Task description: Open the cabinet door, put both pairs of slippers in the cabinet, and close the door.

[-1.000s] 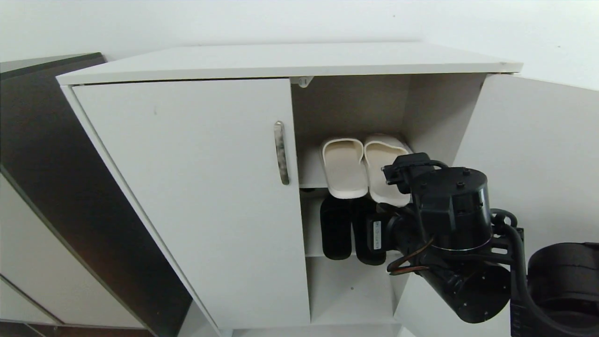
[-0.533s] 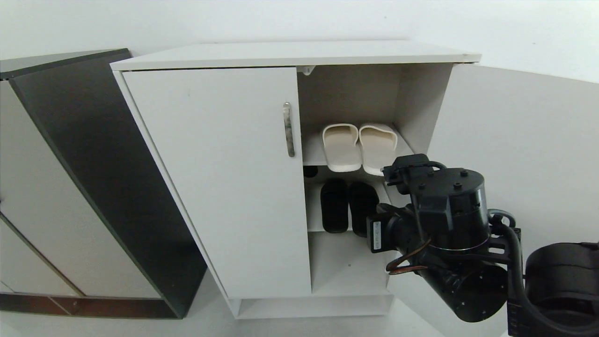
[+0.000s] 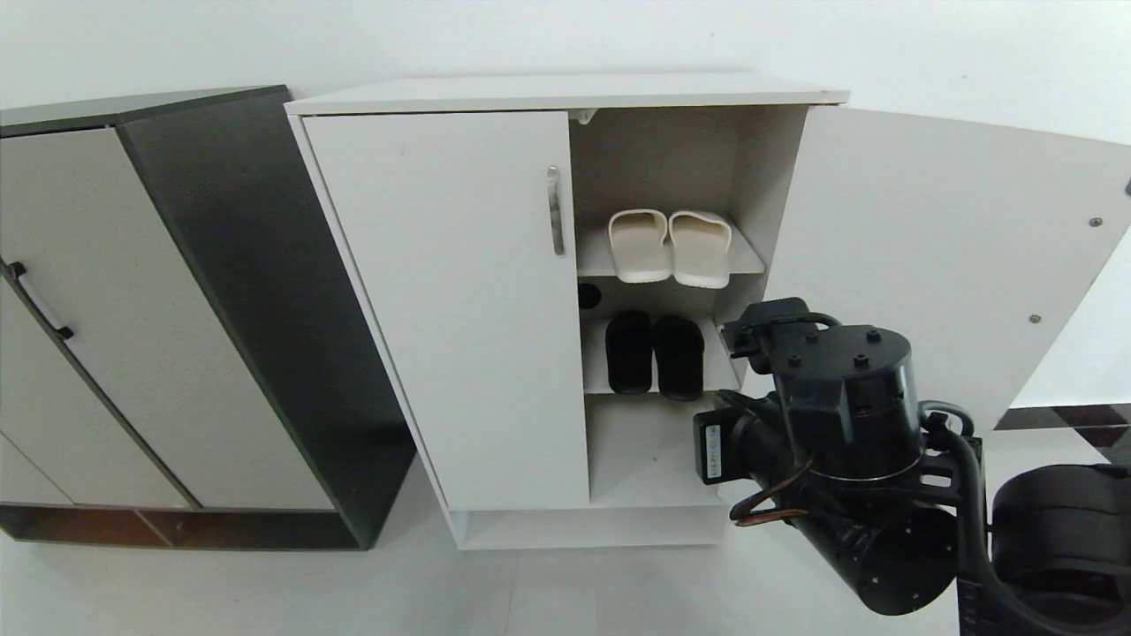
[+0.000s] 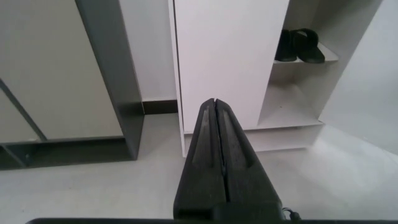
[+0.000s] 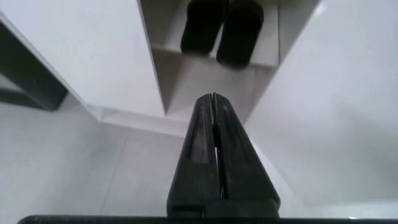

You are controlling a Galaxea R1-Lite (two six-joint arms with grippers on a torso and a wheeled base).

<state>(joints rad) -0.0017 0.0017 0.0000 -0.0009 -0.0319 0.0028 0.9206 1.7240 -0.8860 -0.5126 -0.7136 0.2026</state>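
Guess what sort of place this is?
Probably a home-style entryway mock-up or test room: a white shoe cabinet holding cream slippers and black slippers, a dark-sided cabinet beside it, bare white wall.

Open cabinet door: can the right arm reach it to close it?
Probably yes: the open door stands on that arm's side, with nothing between it and the shut, empty right gripper.

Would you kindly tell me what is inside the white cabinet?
Cream slippers on the upper shelf, black slippers on the shelf below. The closed left door hides the other half.
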